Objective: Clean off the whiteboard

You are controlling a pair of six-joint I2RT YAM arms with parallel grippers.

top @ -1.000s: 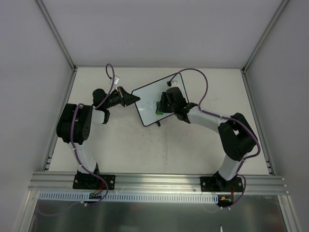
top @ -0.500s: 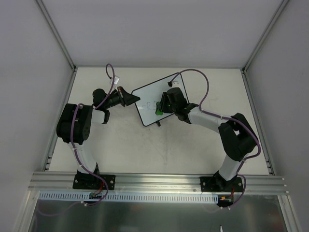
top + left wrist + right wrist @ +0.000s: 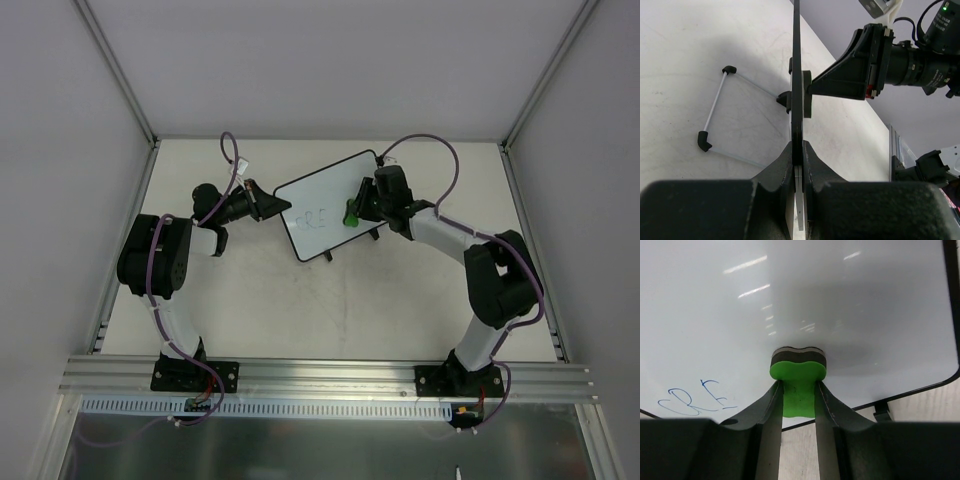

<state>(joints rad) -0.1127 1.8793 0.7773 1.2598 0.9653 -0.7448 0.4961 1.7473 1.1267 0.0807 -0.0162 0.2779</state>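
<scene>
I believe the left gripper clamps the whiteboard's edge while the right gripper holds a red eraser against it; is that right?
The eraser in the right gripper is green, not red, as the right wrist view shows; the rest is correct.

Under me the off-white table [image 3: 330, 300] shows faint scuffs, an aluminium rail [image 3: 330, 375] lines its near edge, grey walls [image 3: 60, 150] around.

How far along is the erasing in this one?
Setup is done: the left gripper clamps the whiteboard by its edge, and the right gripper holds a green eraser. In hand: the eraser sits against the board's face, where the area around it looks clean. Left: blue handwriting beside the eraser, not yet wiped.
</scene>
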